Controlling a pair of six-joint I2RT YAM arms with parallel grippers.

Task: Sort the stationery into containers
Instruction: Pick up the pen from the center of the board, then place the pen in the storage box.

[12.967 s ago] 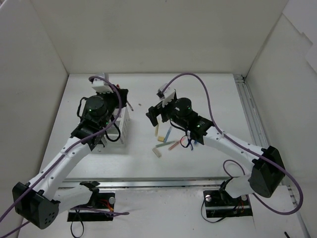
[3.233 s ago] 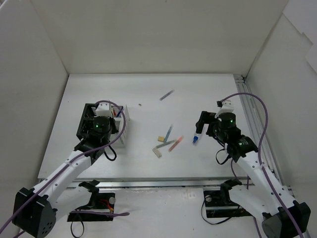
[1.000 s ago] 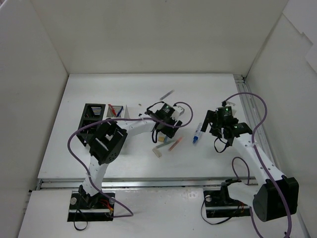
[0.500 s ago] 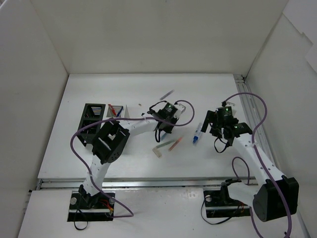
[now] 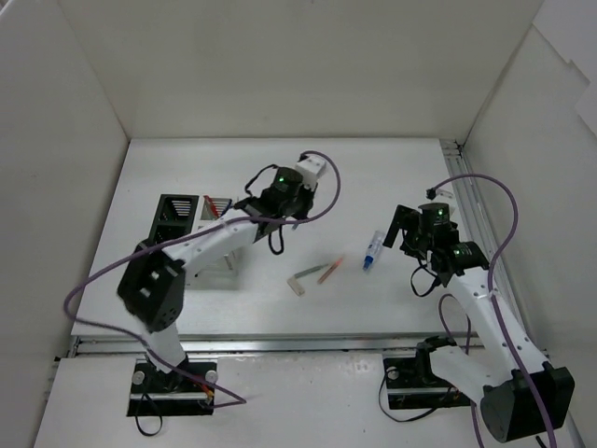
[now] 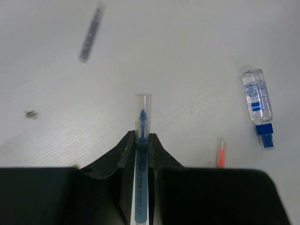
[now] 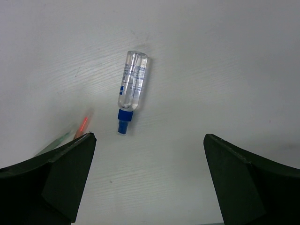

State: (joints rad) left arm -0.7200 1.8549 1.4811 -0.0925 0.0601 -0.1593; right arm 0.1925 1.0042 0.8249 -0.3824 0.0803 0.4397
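**Holding a blue pen, with the organisers off to our left**

We have the left gripper (image 6: 140, 138) clamped on a blue pen (image 6: 141, 164). The pen's long axis runs straight out along the fingers, and its clear-capped tip points forward past the fingertips.

Below and ahead of that tip in the wrist view is the white table (image 5: 392, 177). A grey pen (image 6: 90, 33) lies further out to the left, and a clear tube (image 6: 257, 104) with a blue cap lies out to the right. Neither touches our pen.

From overhead, the two containers sit to the left of this wrist and a little nearer the bases. The white organiser (image 5: 228, 267) is the closer one and is partly under our forearm. The black organiser (image 5: 173, 211) touches its far side. We judge that the pen must swing left and tip upright, because lying level it would not drop into a square compartment.

The left arm is plainly nearer the containers. The right gripper (image 7: 150, 173) hangs wide open and empty on the other side, with the clear tube just ahead of its jaws.
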